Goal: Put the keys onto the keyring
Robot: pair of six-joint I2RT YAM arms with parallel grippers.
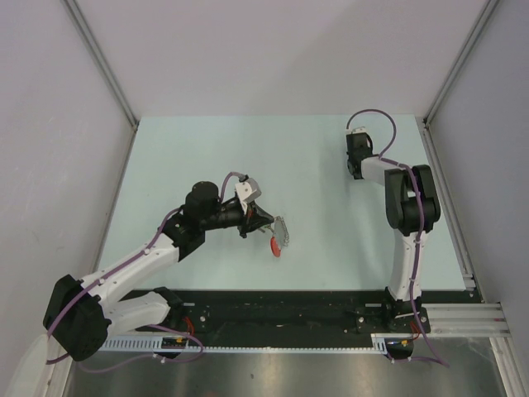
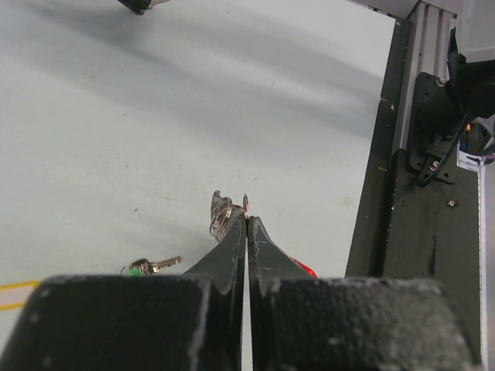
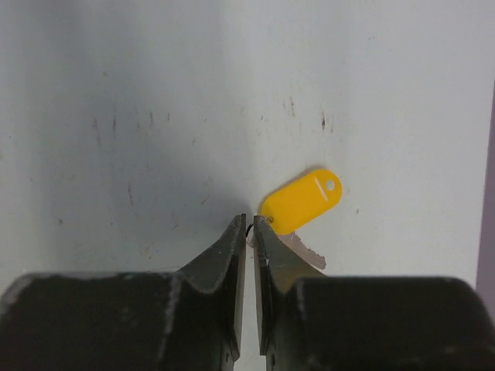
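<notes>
My left gripper is shut on the keyring, held near the table's middle. Its grey coiled part sticks out past the fingertips in the left wrist view, and its red arc shows under the right finger. A key with a green tag lies on the table left of the left gripper. My right gripper points down at the far right of the table. In the right wrist view the right gripper is closed on the small wire loop of a key with a yellow tag.
The pale table ends at a black rail along the near side, also in the left wrist view. Aluminium frame posts flank the back corners. A yellow line shows at the left wrist view's edge.
</notes>
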